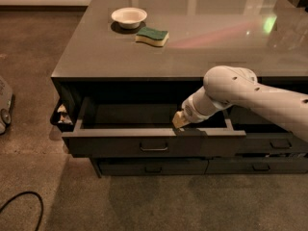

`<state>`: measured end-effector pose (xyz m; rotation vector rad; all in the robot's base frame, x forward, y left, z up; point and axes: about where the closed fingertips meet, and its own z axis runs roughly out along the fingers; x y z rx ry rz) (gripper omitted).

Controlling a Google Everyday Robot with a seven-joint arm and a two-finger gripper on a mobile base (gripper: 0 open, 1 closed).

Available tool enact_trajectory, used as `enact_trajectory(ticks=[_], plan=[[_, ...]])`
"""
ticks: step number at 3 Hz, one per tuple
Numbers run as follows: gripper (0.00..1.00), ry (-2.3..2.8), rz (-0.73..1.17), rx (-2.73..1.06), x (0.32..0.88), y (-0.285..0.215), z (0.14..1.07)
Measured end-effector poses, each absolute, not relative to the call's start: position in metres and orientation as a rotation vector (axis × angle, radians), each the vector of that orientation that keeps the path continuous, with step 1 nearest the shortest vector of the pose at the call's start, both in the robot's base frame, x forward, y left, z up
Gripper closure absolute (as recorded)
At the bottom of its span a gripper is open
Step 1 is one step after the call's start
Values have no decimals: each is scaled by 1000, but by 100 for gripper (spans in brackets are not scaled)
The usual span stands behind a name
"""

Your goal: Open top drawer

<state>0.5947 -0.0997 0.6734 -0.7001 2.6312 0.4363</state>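
The top drawer stands pulled out from the front of the bench, just under the bench's top slab and toward its left side. Its flat dark grey front panel carries a small rectangular metal pull handle at the centre, and its plain grey interior lies open to view. The hand sits at the top edge of that front panel, right of the handle, its tan tip touching or just behind the panel on the inner side; whether it is apart or together I cannot tell. The smooth, rounded white arm reaches in from the right and crosses over the drawer's right end, hiding part of the cavity behind it. To the right of the open drawer a closed drawer front with its own small handle shows below the arm, and 2 lower drawer fronts run beneath, all the same matt dark grey. The bench top is a glossy grey slab with soft reflections. On its far left part rest a shallow round white bowl and, just beside it, a rectangular sponge with a green top and yellow body. Brown concrete floor surrounds the bench; a thin black cable curves over it at lower left, and a white object is cut off by the left edge.
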Motion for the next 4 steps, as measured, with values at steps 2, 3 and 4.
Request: enact_trajectory(ticks=[2,3,4], plan=[[35,2620,419,-734,589,-101,674],[11,2612,410,-756,586,-101,673],[0,2594,390,-830,577,-100,666]])
